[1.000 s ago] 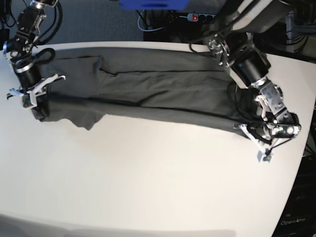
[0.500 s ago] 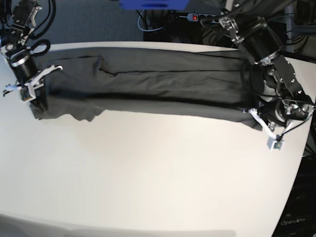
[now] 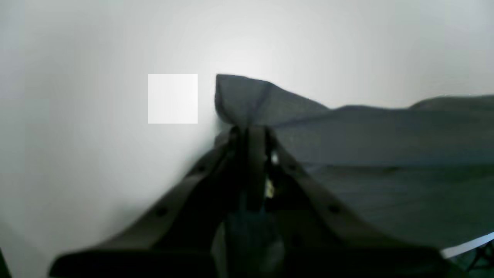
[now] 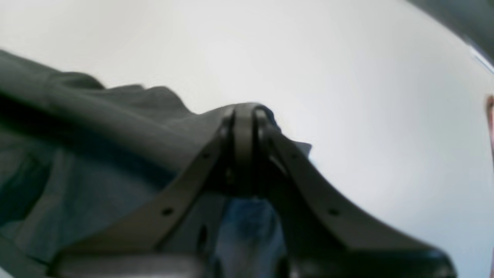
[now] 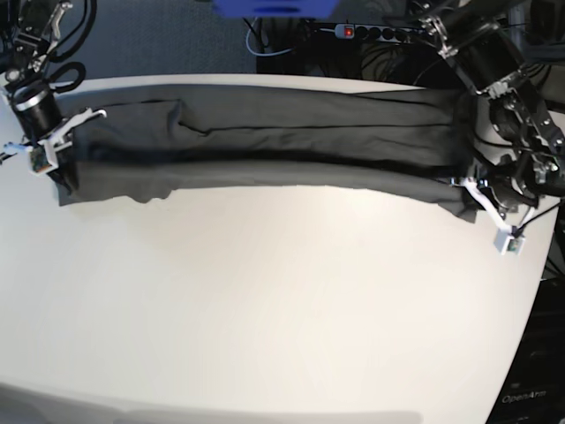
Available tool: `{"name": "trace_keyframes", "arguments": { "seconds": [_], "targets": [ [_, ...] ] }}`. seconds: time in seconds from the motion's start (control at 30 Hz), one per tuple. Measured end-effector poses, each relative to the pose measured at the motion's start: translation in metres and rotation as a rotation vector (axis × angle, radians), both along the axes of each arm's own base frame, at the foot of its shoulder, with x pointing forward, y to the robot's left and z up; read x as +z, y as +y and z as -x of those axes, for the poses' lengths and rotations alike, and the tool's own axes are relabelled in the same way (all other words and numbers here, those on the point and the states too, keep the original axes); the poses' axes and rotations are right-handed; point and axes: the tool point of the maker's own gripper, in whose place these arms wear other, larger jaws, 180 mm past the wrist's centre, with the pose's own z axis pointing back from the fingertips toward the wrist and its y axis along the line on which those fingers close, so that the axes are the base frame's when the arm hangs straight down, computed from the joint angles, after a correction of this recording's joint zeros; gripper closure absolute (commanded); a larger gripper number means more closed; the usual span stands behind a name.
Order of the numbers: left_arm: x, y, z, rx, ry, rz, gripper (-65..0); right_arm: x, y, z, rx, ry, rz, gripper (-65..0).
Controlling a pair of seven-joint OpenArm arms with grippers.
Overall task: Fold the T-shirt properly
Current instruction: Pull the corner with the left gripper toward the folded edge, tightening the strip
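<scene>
The dark grey T-shirt (image 5: pixel 265 141) lies stretched long across the far part of the white table, folded lengthwise into a band. My left gripper (image 5: pixel 472 196), on the base view's right, is shut on the T-shirt's near right corner. In the left wrist view that pinched corner (image 3: pixel 247 100) stands up between the closed fingers (image 3: pixel 251 139). My right gripper (image 5: pixel 64 172), on the base view's left, is shut on the T-shirt's near left corner. The right wrist view shows cloth (image 4: pixel 115 127) bunched at its closed fingertips (image 4: pixel 243 116).
The white table (image 5: pixel 265 300) spreads out toward the near edge. A power strip (image 5: pixel 362 32) with cables and a blue object (image 5: pixel 274 7) sit on the floor behind the table's far edge. The table's rounded right edge (image 5: pixel 538 291) runs close beside my left arm.
Both arms have drawn outward and away from the near edge, pulling the T-shirt longer and tauter. The sagging lower left flap has flattened. Both grips have held.
</scene>
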Motion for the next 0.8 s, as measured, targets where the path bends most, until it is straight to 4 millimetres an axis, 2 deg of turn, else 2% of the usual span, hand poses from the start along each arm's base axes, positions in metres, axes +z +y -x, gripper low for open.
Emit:
{"name": "trace_keyframes", "arguments": {
  "seconds": [0.2,0.3,0.43,0.53,0.67,0.8],
  "targets": [
    [-0.005,0.002,0.011,0.008,0.008,0.023,-2.5,-0.007,-0.005,0.013,-0.013,0.033,0.005,-0.9],
    [0.000,0.003,0.012,0.005,-0.005,0.006,-2.5,-0.001,-0.001,0.016,0.006,-0.002,-0.006,-0.9],
    [0.006,0.001,0.013,-0.004,-0.023,-0.006,-2.5,-0.010,0.000,0.031,0.007,0.035,-0.009,-0.9],
    [0.005,0.002,0.016,-0.005,-0.020,-0.012,-2.5,-0.008,0.000,0.030,0.011,0.022,-0.009,-0.9],
    [-0.003,0.000,0.028,-0.009,0.010,-0.008,-2.5,-0.006,-0.013,0.040,-0.045,0.019,-0.010,-0.9],
    [-0.007,-0.007,0.035,-0.023,0.010,0.037,-2.5,-0.007,-0.016,0.044,-0.057,0.025,-0.008,-0.9]
  ]
}}
